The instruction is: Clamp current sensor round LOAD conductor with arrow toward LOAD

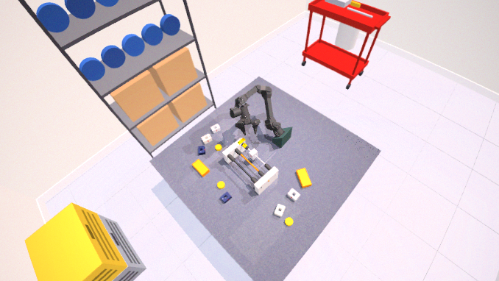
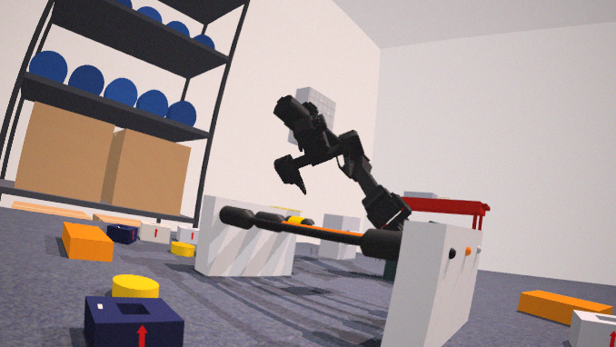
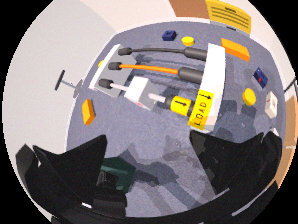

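The white sensor [image 1: 253, 154] [image 2: 338, 236] [image 3: 141, 92] sits around the pale LOAD conductor [image 1: 265, 165] [image 3: 157, 96], which enters one side and leaves the other. It looks like a closed block; its latch cannot be made out. A small red mark on its face is too small to read as an arrow. The yellow LOAD marker [image 1: 241, 141] [image 3: 201, 110] is on the end block beyond a yellow sleeve [image 3: 180, 105] with a black arrow pointing toward that block. My gripper [image 1: 249, 132] [image 3: 148, 137] is wide open and empty, above and clear of the sensor, toward the arm's base.
An orange conductor [image 1: 249, 162] [image 3: 150, 68] and a black conductor [image 1: 243, 169] [image 3: 160, 50] run beside the LOAD one between two white end blocks [image 1: 266, 181] [image 3: 216, 65]. Orange bricks [image 1: 304, 178] [image 2: 87, 242], yellow discs [image 1: 221, 185], navy blocks [image 1: 227, 198] and white blocks lie around the fixture.
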Controlling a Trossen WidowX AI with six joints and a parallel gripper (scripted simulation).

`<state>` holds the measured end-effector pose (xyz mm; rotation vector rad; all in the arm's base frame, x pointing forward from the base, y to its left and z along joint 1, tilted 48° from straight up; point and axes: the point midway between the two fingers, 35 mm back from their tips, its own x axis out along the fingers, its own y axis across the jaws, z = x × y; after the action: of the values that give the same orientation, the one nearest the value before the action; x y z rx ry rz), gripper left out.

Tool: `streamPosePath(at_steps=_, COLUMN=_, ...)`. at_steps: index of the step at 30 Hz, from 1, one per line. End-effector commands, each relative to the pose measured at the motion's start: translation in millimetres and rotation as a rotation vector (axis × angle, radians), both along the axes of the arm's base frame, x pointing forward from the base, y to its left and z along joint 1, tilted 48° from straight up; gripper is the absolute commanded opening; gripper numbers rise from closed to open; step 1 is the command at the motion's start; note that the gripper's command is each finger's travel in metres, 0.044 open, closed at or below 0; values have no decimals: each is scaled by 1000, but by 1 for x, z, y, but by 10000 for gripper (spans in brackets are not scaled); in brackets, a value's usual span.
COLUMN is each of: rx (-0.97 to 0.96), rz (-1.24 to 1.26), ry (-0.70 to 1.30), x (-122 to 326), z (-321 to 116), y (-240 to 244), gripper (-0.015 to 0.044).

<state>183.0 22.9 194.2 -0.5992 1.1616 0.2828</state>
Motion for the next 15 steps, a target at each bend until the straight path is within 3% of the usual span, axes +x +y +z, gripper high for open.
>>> streamPosePath(at_steps=1, rx=-171, rz=595, ry=-118, x=-20, z=13, y=-8, gripper=440)
streamPosePath(at_steps=11, rx=-171, rz=595, ry=-118, x=-20, z=13, y=-8, gripper=440)
streamPosePath(at_steps=12, rx=-127, rz=477, ry=-90, x=-15, z=13, y=-7, gripper=440)
streamPosePath(at_steps=15, rx=-127, rz=477, ry=-90, x=-15, z=13, y=-7, gripper=440)
